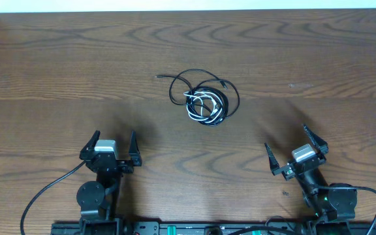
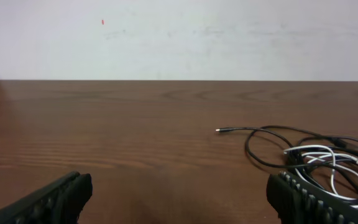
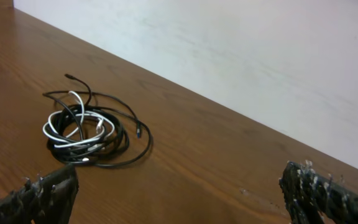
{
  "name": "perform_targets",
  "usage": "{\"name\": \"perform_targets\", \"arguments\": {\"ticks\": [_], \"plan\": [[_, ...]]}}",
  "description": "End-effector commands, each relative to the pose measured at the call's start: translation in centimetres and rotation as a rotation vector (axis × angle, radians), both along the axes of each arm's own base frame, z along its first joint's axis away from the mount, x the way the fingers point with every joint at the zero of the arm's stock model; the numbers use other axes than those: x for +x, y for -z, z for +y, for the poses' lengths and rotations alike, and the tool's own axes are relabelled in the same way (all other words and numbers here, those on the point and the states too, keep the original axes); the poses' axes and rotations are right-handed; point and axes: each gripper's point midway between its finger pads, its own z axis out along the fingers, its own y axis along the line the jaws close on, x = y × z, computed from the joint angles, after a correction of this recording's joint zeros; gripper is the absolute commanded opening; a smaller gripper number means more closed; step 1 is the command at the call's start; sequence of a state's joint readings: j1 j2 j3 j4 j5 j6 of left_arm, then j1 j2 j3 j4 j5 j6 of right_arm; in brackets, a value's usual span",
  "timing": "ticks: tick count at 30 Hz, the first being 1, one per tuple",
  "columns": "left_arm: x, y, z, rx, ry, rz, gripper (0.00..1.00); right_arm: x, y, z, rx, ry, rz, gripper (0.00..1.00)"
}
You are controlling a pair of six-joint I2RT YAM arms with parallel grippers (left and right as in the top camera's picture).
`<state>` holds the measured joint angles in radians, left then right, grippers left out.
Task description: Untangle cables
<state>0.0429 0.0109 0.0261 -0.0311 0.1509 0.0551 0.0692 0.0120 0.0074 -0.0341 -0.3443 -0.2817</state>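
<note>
even, soft indoor light, faint shadows, mild blur in wrist views

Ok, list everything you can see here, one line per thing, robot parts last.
black cables: a few (exact count unclear in the tangle), black, coiled in one heap at mid-table, slightly toward the far side
white cable: one, white, wound inside the same heap
table: one, dark brown wood, under everything
wall: one, white, behind the table's far edge
cords: two, black and thick, at the near edge, one behind each pincer
left pincer: one, black with a grey body, near edge on the left, open, empty, short of the heap
right pincer: one, black with a grey body, near edge on the right, open, empty, angled toward the heap
</note>
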Motion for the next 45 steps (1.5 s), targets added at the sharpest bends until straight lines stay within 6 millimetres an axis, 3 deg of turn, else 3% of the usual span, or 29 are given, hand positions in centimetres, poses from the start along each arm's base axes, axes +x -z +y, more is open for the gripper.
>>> {"name": "perform_targets", "arguments": {"ticks": [1,14,27,38,45], "plan": [[-0.2,0.3,-0.4,-0.011,0.018,0.032,0.95,0.0,-0.1,0.0,0.045,0.000,0.014,0.99],[0.8,-0.8,-0.3,-0.016,0.018,0.138,0.95,0.0,-1.6,0.0,0.067,-0.001,-0.041,0.99],[2.4,-5.4,-0.4,-0.017,0.026,0.124,0.95,-0.1,-2.3,0.0,0.110,-0.002,-0.056,0.99],[2.6,-6.2,-0.4,-0.060,0.021,0.099,0.96,-0.2,-3.7,0.0,0.136,-0.004,-0.075,0.99],[2.8,-7.0,-0.9,-0.083,0.047,0.108,0.95,0.7,-4.5,0.0,0.136,-0.004,-0.072,0.99]]}}
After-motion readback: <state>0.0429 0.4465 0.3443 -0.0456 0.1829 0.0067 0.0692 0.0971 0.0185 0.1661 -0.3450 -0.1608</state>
